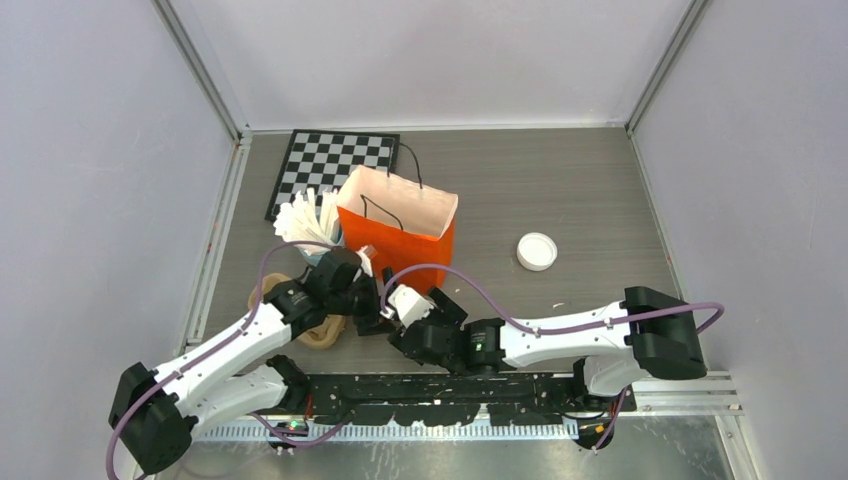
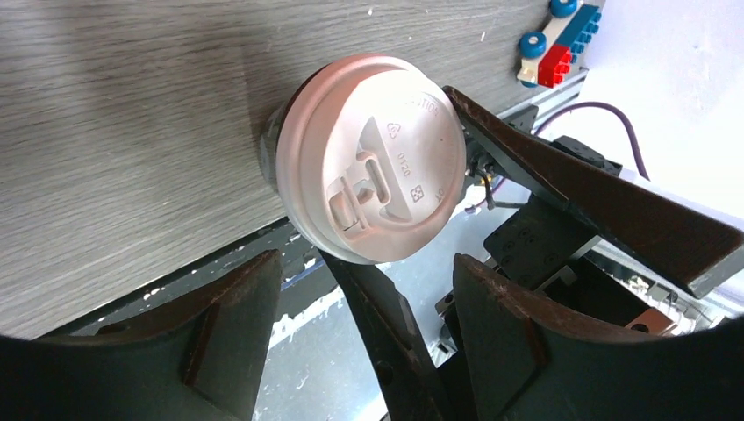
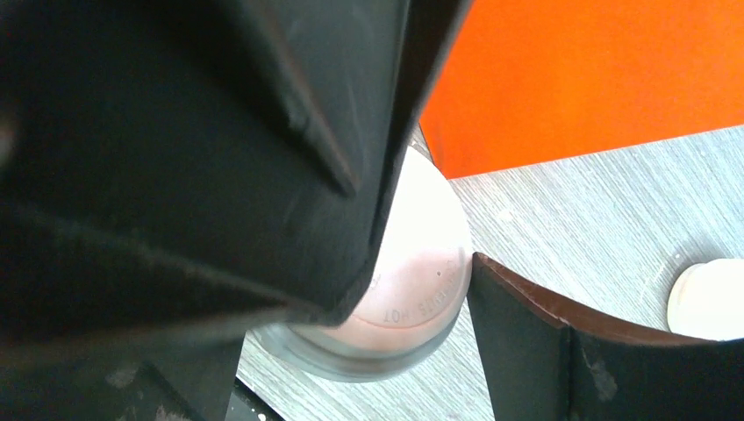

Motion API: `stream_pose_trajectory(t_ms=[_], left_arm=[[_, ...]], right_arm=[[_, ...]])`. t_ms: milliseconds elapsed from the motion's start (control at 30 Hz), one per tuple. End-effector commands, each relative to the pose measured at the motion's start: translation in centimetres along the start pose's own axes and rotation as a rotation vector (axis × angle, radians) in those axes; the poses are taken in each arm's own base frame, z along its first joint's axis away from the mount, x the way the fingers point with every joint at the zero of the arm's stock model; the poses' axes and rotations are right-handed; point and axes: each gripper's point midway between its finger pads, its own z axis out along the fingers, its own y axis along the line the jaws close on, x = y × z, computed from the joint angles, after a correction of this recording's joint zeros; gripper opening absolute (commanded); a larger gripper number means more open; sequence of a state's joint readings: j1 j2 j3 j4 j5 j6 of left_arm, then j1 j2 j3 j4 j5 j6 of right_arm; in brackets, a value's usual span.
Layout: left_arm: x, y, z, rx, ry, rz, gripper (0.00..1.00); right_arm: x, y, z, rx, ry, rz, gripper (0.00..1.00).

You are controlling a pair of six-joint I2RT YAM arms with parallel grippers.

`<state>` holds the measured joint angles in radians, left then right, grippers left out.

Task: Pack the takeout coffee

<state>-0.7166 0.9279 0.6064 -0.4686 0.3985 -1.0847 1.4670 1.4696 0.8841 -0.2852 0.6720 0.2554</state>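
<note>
1. Top view: bag [image 1: 400,240] stands open with no cup visible inside. A spare lid [image 1: 537,251] lies apart on the surface [image 1: 560,190].
2. Left wrist: left hand [image 2: 364,267] is spread and empty over the capped cup [image 2: 373,158], which is near the surface edge.
3. Right wrist: right hand [image 3: 421,281] seems to pinch the cup beside the bag. Bagging not yet done.

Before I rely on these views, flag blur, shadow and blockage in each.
Left wrist: lid crisp, embossing legible, cup beneath in shadow; near fingers dark and soft. Right wrist: a blurred black finger blocks the left half; lid looks pinkish beside the bag; loose lid washed out. Top view: sharp, evenly lit, arms cover the cup.
</note>
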Motion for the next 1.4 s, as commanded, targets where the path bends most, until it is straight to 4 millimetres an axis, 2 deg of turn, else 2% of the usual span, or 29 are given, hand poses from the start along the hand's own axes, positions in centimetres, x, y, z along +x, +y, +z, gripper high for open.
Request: stream_pose_trajectory(t_ms=[0,133,267,433,600,900,1067,1367], left_arm=[[-1.5,-1.2,-1.3,0.020,-0.051,-0.016,0.73],[-2.1,-3.1,-1.6,0.122,-0.086,-0.080,0.73],[-2.6,-4.1,-2.0,0.177,-0.128,-0.108,0.71],[-2.1,-2.9,-1.5,0.136,-0.105,-0.132,0.70],[-1.7,-1.7,-0.6,0.114,-0.088,-0.185,0.69],[-2.0,-1.1,1.1,0.112,-0.083,-0.285,0.68],[-2.3,-1.4,2.3,0.140,-0.089,-0.325,0.68],[-1.3,-1.3,3.9,0.094,-0.070,-0.306,0.65]], right_arm=[[0.2,-0.6,0.3,0.031,-0.052,-0.003,0.89],[1.3,-1.2,0.2,0.042,-0.050,-0.002,0.89],[2.3,-1.6,-0.1,0.039,-0.048,0.012,0.89],[2.5,-2.2,-0.7,0.032,-0.083,0.031,0.89],[3.6,-2.4,-0.7,0.028,-0.069,0.031,0.89],[4.7,-2.7,-0.9,0.020,-0.056,0.035,0.89],[5.3,-2.6,-1.1,0.011,-0.047,0.043,0.89],[5.6,-2.6,-1.1,0.010,-0.040,0.056,0.89]])
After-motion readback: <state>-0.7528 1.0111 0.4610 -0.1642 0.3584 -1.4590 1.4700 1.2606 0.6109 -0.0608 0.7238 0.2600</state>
